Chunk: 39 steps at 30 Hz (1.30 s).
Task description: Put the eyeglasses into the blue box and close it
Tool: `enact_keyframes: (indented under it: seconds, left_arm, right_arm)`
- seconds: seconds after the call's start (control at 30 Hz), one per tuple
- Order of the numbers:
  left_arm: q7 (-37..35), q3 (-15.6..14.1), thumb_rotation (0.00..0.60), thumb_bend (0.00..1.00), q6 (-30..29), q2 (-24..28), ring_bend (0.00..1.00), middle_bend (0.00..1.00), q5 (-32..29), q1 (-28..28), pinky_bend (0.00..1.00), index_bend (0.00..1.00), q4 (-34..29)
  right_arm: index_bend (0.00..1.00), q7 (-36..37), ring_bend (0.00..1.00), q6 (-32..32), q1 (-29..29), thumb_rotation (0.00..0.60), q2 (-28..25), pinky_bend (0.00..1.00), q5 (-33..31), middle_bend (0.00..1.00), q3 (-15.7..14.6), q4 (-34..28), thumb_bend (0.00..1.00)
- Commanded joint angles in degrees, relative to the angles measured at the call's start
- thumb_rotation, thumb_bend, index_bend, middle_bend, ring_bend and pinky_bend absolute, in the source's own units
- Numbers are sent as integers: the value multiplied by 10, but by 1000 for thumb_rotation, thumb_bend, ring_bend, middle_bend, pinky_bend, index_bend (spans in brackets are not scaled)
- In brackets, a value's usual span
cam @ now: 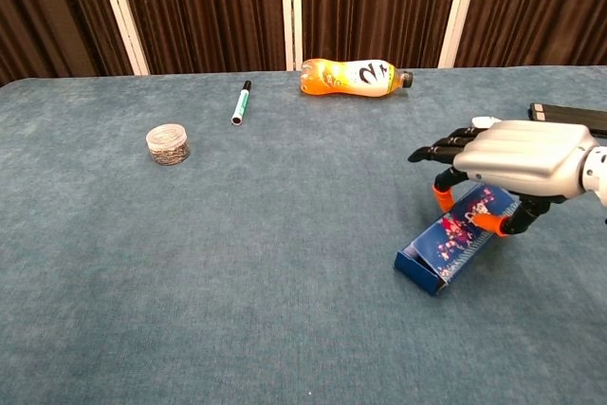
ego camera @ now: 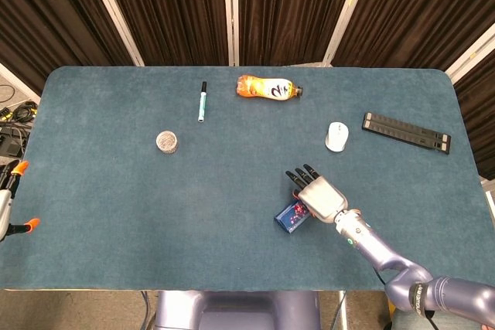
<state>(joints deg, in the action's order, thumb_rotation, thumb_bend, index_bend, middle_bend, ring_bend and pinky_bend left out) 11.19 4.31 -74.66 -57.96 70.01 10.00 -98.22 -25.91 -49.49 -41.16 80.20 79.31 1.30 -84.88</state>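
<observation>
your right hand [ego camera: 320, 195] covers the far end of the blue box [cam: 453, 239] in both views, so you cannot tell whether the lid is fully down or whether the eyeglasses are inside. the right arm runs off the lower right edge of the head view, and the wrist is cut by the right edge of the chest view. the black bar [cam: 570, 117] is clipped there too. the bottle [ego camera: 267, 88] label is too small to read.
</observation>
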Motion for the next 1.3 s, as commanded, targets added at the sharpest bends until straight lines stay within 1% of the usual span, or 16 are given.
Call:
enact_keyframes:
  seconds: [0.03, 0.1, 0.23, 0.4, 0.53, 0.7, 0.83, 1.03, 1.1, 1.17, 1.3]
  left_arm:
    - [1, 0, 600, 0, 0, 0, 0, 0, 0, 0, 0, 0, 0]
    - [2, 0, 600, 0, -1, -1, 0, 0, 0, 0, 0, 0, -1]
    - [1, 1, 600, 0, -1, 0, 0, 0, -1, 0, 0, 0, -1]
    - [0, 0, 600, 0, -1, 0, 0, 0, 0, 0, 0, 0, -2]
    - [1, 0, 600, 0, -1, 0, 0, 0, 1, 0, 0, 0, -2]
    - [3, -1, 600, 0, -2, 0, 0, 0, 2, 0, 0, 0, -3]
    - [7, -1, 600, 0, 0, -2, 0, 0, -1, 1, 0, 0, -2]
    - [10, 0, 600, 0, 3, -4, 0, 0, -7, 3, 0, 0, 1]
    - [10, 1, 600, 0, 3, -4, 0, 0, -8, 3, 0, 0, 1]
    - [11, 1, 600, 0, 4, -5, 0, 0, -9, 3, 0, 0, 2]
    - [12, 1, 600, 0, 6, -6, 0, 0, -11, 4, 0, 0, 4]
  right_arm:
    - [1, -1, 0, -16, 5, 600, 2, 0, 4, 0, 3, -1, 198]
    - [0, 3, 0, -30, 9, 600, 2, 0, 10, 0, 6, -5, 167]
    - [0, 23, 0, -43, 14, 600, -28, 0, 22, 0, 6, -40, 162]
    - [0, 23, 0, -13, 9, 600, -66, 0, 20, 0, -7, -64, 157]
    - [0, 19, 0, 16, 2, 600, -78, 0, 18, 0, -20, -62, 156]
    - [0, 23, 0, 43, -5, 600, -70, 0, 16, 0, -28, -44, 156]
    - [0, 13, 0, 46, -9, 600, -46, 0, 20, 0, -29, -25, 156]
    - [3, 18, 0, 52, -17, 600, -10, 0, 26, 3, -26, 10, 157]
    - [38, 25, 0, 50, -16, 600, -1, 0, 28, 32, -26, 18, 162]
    - [112, 35, 18, 40, -13, 600, 10, 0, 37, 104, -26, 29, 176]
    - [310, 61, 167, 26, -10, 600, 23, 0, 52, 297, -27, 48, 218]
